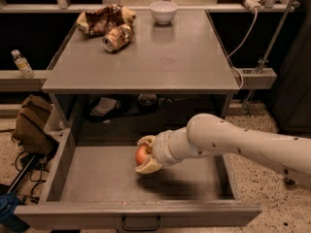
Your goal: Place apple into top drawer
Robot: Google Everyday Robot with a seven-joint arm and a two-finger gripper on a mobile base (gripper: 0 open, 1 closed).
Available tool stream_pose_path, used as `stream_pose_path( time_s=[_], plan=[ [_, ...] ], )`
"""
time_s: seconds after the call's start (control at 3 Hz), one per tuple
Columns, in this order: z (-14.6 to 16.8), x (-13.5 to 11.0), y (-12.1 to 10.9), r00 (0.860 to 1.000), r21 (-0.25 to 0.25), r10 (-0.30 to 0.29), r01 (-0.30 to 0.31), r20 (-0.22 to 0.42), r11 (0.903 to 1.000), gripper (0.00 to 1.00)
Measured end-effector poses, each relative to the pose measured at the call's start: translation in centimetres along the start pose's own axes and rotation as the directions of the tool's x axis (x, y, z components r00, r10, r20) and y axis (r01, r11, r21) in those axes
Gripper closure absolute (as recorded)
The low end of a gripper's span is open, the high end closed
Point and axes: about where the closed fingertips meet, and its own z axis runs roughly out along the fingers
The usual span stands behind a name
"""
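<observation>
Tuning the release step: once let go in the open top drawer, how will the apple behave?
Likely to roll: the apple is round and the top drawer has a flat bottom. Its low walls should stop it. Probably firm: pinched in the gripper over the drawer's middle, it looks undeformed.

Lab or workshop: grey metal tabletop (146, 57), speckled floor (262, 178), loose cable (245, 33), bag (31, 123) dumped below. Arm's tool (146, 154) over open top drawer (97, 178), clasping apple (140, 155).
</observation>
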Motion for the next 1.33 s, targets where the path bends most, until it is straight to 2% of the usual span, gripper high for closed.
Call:
stream_pose_path(
  time_s=[0.33, 0.67, 1.0, 1.33],
  plan=[
    [2.13, 1.35, -0.16, 1.0, 0.066, 0.006, -0.006, 0.015, 0.9978, 1.0],
    [2.13, 1.35, -0.16, 1.0, 0.066, 0.006, -0.006, 0.015, 0.9978, 1.0],
    [2.13, 1.35, -0.16, 1.0, 0.066, 0.005, -0.006, 0.015, 0.9978, 0.84],
    [2.14, 1.35, -0.16, 1.0, 0.066, 0.005, -0.006, 0.015, 0.9978, 0.59]
  ],
)
